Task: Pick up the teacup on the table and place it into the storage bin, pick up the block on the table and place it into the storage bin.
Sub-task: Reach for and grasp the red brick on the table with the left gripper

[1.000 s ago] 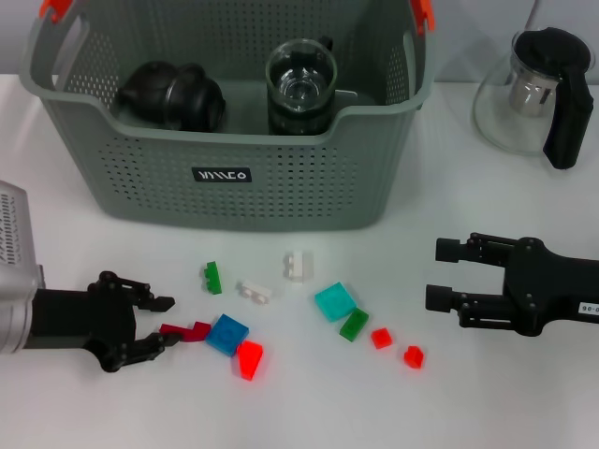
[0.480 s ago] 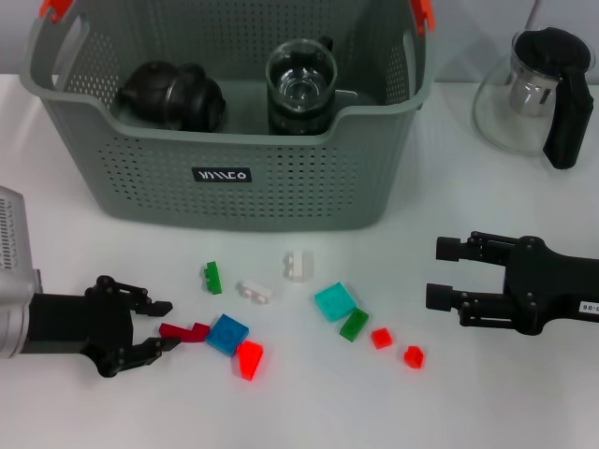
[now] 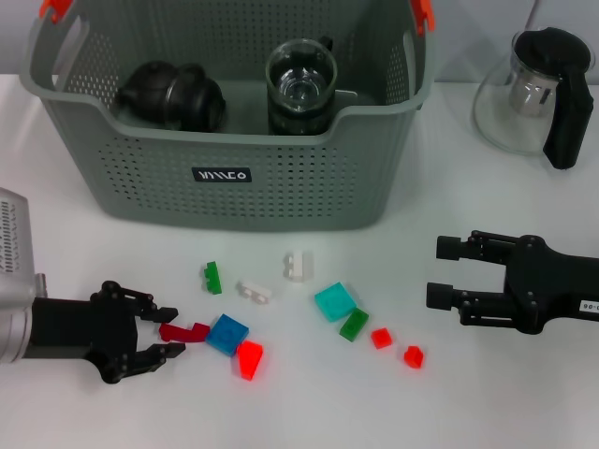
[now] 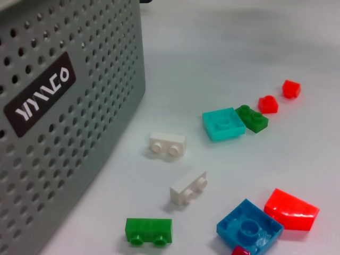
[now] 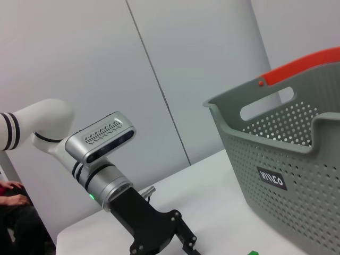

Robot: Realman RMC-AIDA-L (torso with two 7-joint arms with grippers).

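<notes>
Left pincer (image 3: pixel 168 332): low over the bench (image 3: pixel 524 393) at the near left; fingers apart; the dark red block (image 3: pixel 184 331) lies right at its tips, one finger on the far side and one on the near side; contact cannot be told
Right pincer (image 3: pixel 436 273): out on the right of the bench, fingers apart with nothing between them, well clear of the blocks
Storage bin (image 3: pixel 229 175): grey and perforated, at the far middle of the bench; orange-red clips on the handles; black label with white lettering on the near wall
Inside the bin: a glass teacup (image 3: pixel 300 87) upright near the middle; a black rounded pot (image 3: pixel 170 96) to its left
Blocks on the bench: all loose in front of the bin; blue square block (image 3: pixel 227 334) just right of the dark red one, bright red wedge (image 3: pixel 248 359) touching its near corner; green block (image 3: pixel 211 277) farther in, two white blocks (image 3: pixel 254 292) and (image 3: pixel 299 266) toward the bin; cyan plate (image 3: pixel 334 301) with a dark green piece (image 3: pixel 354 324) just beside it; two small red blocks (image 3: pixel 381 338) and (image 3: pixel 414 355) at the right end
Far right: glass teapot (image 3: pixel 533 92) with a black handle and lid, standing apart from the bin
Left wrist view: same scatter seen close beside the bin wall; blue block, green block and the dark red one's tip nearest the camera
</notes>
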